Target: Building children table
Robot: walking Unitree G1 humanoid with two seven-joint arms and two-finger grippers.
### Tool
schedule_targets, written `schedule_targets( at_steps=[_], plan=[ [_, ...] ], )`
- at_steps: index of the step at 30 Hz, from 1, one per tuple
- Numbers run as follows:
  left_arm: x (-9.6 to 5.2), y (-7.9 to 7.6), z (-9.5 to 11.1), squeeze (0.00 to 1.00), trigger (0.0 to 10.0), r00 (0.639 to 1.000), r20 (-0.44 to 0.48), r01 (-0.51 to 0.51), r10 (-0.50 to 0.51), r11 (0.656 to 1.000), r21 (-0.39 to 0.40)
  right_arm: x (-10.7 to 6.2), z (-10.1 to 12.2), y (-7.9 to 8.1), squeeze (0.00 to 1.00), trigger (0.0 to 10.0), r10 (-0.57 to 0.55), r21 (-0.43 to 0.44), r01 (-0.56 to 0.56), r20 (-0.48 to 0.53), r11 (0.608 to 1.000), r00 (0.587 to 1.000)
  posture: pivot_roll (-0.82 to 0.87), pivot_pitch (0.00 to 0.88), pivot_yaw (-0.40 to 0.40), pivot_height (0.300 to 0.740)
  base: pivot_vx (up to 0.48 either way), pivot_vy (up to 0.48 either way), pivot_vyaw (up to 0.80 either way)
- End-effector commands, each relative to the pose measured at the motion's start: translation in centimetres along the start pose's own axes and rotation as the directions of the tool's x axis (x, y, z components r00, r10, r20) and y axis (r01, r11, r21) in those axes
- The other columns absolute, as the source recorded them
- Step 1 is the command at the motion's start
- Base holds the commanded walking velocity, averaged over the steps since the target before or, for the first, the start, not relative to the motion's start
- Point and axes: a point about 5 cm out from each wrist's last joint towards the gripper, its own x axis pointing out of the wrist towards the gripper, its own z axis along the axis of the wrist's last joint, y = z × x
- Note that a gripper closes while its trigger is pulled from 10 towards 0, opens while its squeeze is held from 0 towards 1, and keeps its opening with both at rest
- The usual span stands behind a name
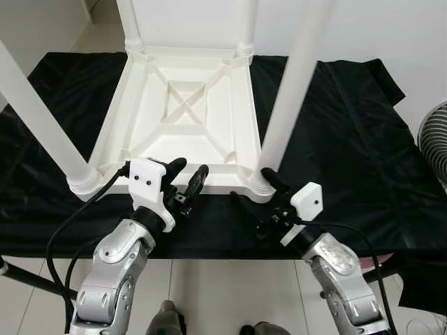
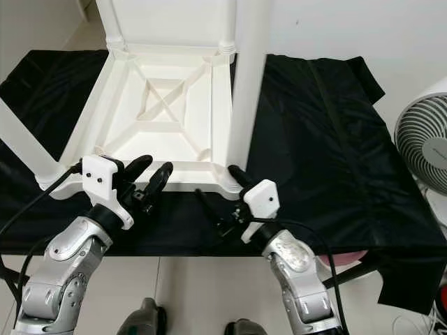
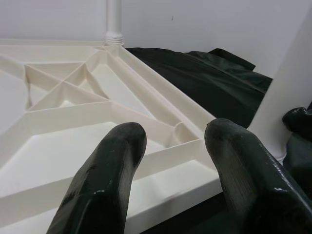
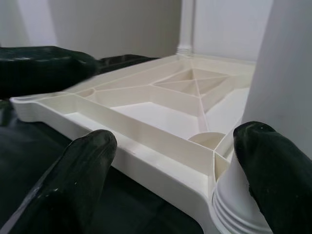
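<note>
White plastic table (image 1: 185, 115) upside down on black cloth (image 1: 349, 139), legs up; left gripper (image 1: 187, 174) spread apart at its near rim, right gripper (image 1: 257, 187) splayed beside near-right leg (image 1: 293, 84) socket, neither grasping; pale tiled floor (image 1: 209, 286) below, white fan (image 2: 426, 150) at right.

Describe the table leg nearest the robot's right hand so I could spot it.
An upside-down white table lies on the black cloth. At its near right corner, one white leg rises; unlike the others, the right hand sits open at its ribbed base.
</note>
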Motion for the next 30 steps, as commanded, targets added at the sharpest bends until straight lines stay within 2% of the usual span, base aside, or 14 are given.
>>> schedule_targets(
  at_steps=[1, 23, 30],
  plan=[
    [-0.16, 0.20, -0.25, 0.00, 10.0, 1.000, -0.017, -0.015, 0.015, 1.000, 0.001, 0.43, -0.44, 0.40, 0.00, 10.0, 0.018, 0.026, -0.018, -0.023, 1.000, 1.000, -0.01, 0.167, 0.014, 0.740, 0.000, 0.000, 0.00],
    [-0.09, 0.32, -0.17, 0.00, 10.0, 1.000, -0.020, -0.013, 0.013, 1.000, 0.014, 0.76, -0.37, 0.14, 0.00, 10.0, 0.014, 0.020, -0.014, -0.018, 1.000, 1.000, 0.00, 0.160, 0.014, 0.740, 0.000, 0.000, 0.00],
    [-0.08, 0.33, -0.20, 0.00, 10.0, 1.000, -0.023, -0.013, 0.013, 1.000, 0.002, 0.76, -0.38, 0.13, 0.00, 10.0, 0.016, 0.020, -0.015, -0.016, 1.000, 1.000, 0.00, 0.161, 0.014, 0.740, 0.000, 0.397, 0.00]
  ],
)
